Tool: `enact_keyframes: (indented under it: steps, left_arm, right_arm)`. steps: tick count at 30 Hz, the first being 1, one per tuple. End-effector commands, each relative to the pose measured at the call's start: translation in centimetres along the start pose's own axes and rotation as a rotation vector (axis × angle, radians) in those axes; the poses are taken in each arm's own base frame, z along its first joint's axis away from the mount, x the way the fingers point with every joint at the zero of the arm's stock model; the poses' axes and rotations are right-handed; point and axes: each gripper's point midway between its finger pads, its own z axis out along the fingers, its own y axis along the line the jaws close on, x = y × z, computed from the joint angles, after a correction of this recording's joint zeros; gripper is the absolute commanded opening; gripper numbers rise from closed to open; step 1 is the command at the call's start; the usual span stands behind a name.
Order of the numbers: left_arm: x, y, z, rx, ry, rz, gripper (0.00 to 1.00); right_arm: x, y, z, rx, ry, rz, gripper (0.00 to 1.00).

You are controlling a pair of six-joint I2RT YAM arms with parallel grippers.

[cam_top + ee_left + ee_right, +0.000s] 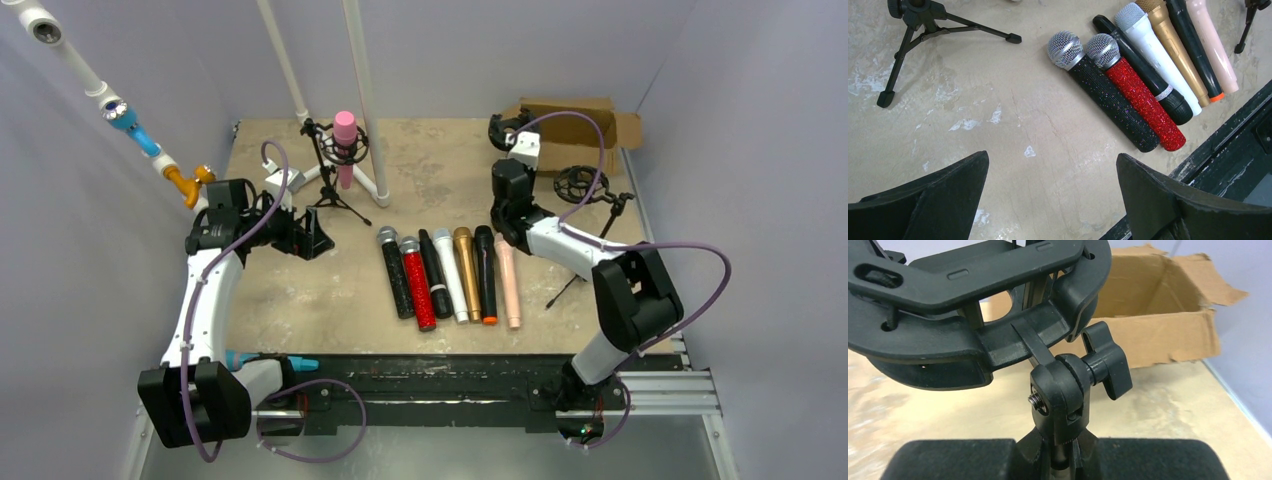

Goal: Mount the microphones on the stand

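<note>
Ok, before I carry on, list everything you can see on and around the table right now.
row microphones: seven; black glitter, red glitter, black, white, gold, black with orange end, peach; lying side by side mid-table.
pink microphone: one, upright in the far-left stand's mount.
stands: three, black; far-left stand, gripped stand by the box, third stand beside the right arm.
cardboard box: one, brown, open, far-right corner.
PVC pipes: three, white; two at the back, one at left with blue and orange fittings.
left gripper: open, above bare table left of the row.
right gripper: closed on the gripped stand's post.
</note>
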Motion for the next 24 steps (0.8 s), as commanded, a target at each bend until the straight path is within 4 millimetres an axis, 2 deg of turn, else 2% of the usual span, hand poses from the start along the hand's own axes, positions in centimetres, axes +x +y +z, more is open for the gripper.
enact_keyframes:
  steps: [1,4,8,15,18,24]
  left_arm:
    - [-0.6,-0.1,0.0,0.009,-0.033,0.006,1.00]
    - [-0.7,-0.1,-0.2,-0.003,-0.046,0.031,1.00]
    - [-0.9,-0.2,-0.5,-0.008,-0.057,0.049,1.00]
    - [-1.0,-0.3,-0.5,-0.004,-0.054,0.040,1.00]
    - [-1.0,-0.2,-0.6,-0.010,-0.051,0.044,1.00]
    - [-0.9,-0.1,-0.5,-0.010,-0.045,0.041,1.00]
  right_arm:
    - [-7.1,4.4,-1.9,-0.155,-0.188,0.169,0.00]
    - [-9.5,6.3,-2.7,-0.219,-0.275,0.176,0.00]
    - [-11.1,8.8,-2.3,-0.290,-0.316,0.206,0.00]
    - [-11.7,13.6,-2.2,-0.426,-0.312,0.302,0.00]
    - [-11.2,15.4,-2.1,-0.462,-0.293,0.319,0.00]
    - [-9.7,18.5,-3.5,-0.520,-0.269,0.314,0.00]
